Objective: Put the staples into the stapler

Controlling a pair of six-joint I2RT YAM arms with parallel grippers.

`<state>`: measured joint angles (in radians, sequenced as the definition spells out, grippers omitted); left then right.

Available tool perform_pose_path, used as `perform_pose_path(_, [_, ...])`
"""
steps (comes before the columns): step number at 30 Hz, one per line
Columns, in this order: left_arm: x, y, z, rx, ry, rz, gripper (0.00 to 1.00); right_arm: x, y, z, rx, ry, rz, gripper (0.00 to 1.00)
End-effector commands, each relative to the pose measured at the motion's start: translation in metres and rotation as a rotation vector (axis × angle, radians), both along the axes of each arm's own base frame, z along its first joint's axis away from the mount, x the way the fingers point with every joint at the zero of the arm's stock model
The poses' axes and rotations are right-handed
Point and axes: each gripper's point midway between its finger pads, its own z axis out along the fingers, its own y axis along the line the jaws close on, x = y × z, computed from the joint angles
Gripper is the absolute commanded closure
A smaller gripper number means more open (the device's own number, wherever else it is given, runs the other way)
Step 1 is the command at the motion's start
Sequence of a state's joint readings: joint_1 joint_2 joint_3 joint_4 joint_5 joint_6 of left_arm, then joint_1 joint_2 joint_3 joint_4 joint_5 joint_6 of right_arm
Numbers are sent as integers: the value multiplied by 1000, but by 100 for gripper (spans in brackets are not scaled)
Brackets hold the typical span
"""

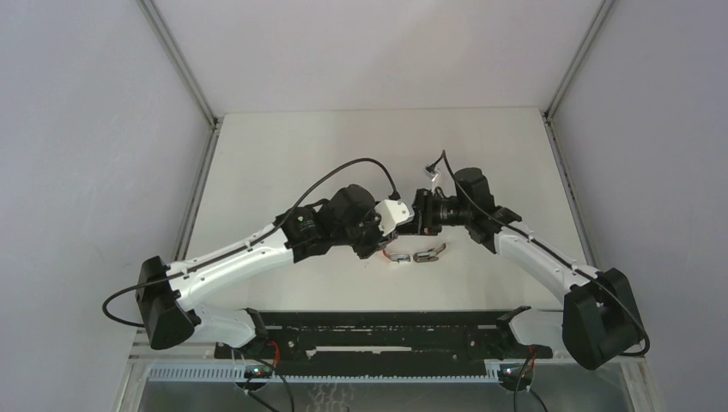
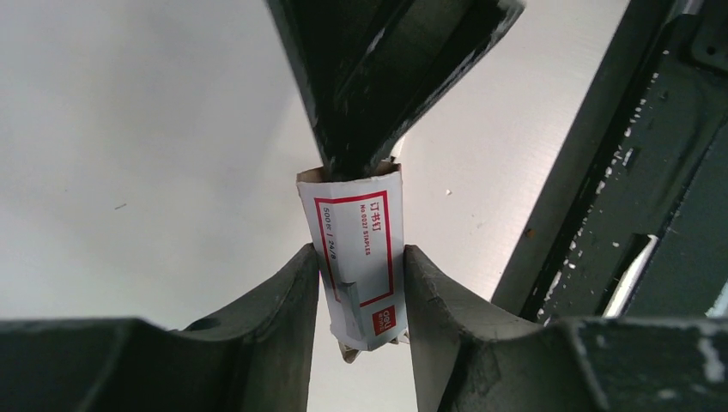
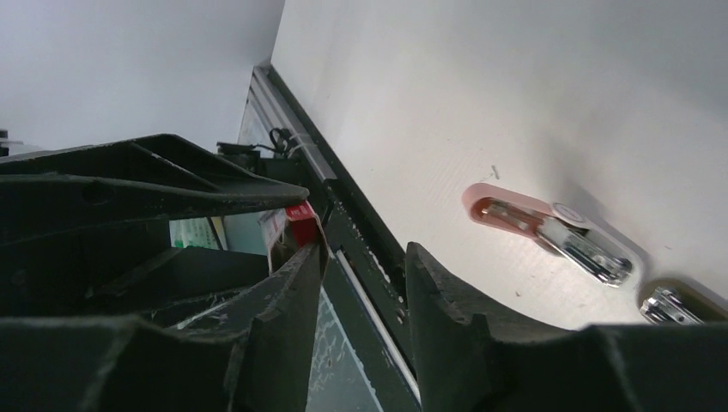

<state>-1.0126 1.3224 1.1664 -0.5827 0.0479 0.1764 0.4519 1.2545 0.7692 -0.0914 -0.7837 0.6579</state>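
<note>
The tabletop (image 1: 343, 146) is plain white and matte. Pale grey walls (image 1: 77, 129) close it in on three sides, with slim metal posts (image 1: 176, 60) running up the back corners. The two arms reach in from the near corners and meet above the middle of the surface. There the left gripper (image 2: 360, 257) has its jaws clenched on the box (image 2: 356, 257), pressing its two long sides and holding it clear of the tabletop. The box is a small white packet with red print. Its long axis runs straight out from the left jaws, tilted a little, and its far open end points at the right arm. One finger (image 2: 360, 103) of the right gripper (image 3: 365, 257) meets that end, where the cardboard flares slightly. The right jaws stand apart with nothing between them, and the box's red corner shows just off the tip of one finger. The strips inside the box cannot be seen. The stapler (image 3: 549, 232) lies flat on the tabletop, almost right under the grippers. Its long axis runs roughly left to right in the top view, with the pink end to the left and the bare metal channel to the right. A dark tool (image 1: 429, 253) lies just beside that metal end, slanted.
</note>
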Motion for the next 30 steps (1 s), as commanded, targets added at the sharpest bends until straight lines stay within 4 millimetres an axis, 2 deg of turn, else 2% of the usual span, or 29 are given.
perform_pose_path(1, [11, -9, 2, -23, -36, 33, 57, 16, -26, 16, 17, -73, -88, 57])
perform_pose_path(4, [11, -14, 3, -36, -28, 32, 58, 24, -44, 25, 37, -93, -123, 55])
perform_pose_path(7, [13, -17, 7, -40, -33, 27, 57, 21, -49, 29, 52, -100, -111, 55])
perform_pose_path(19, [8, -20, 6, -20, -15, -11, 57, -5, -21, 40, 123, -103, 25, 63])
perform_pose_path(30, [4, -19, 8, -12, -20, -33, 57, -11, -2, 32, 127, -63, 78, 68])
